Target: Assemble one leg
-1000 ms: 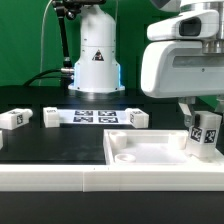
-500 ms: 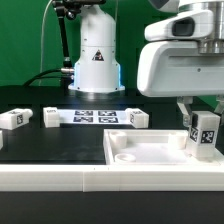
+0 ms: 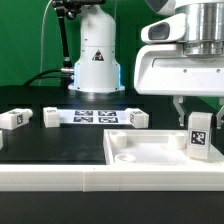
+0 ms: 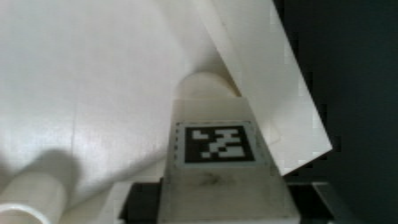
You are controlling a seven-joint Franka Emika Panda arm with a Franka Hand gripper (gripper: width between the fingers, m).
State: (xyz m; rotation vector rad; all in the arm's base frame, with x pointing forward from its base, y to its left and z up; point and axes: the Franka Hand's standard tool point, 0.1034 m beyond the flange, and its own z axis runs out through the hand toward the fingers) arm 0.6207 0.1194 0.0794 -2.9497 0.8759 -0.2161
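A small white leg (image 3: 199,136) with a black-and-white tag stands upright over the exterior view's right corner of the wide white tray (image 3: 140,160). My gripper (image 3: 199,118) is shut on its top, the fingers either side. In the wrist view the leg (image 4: 217,150) runs down from between my dark fingers (image 4: 146,198) toward the tray floor beside the raised rim (image 4: 267,70). Whether its foot touches the tray I cannot tell. Other legs lie on the black table: one (image 3: 12,118) at the exterior view's left, one (image 3: 52,117) and one (image 3: 137,118) at the marker board's ends.
The marker board (image 3: 93,117) lies flat in front of the robot base (image 3: 97,60). A white round boss (image 4: 36,190) stands on the tray floor near the leg. A white table edge (image 3: 60,180) runs across the front.
My gripper and the held leg have shifted slightly toward the exterior view's left, and the leg now stands more upright in the tray corner.
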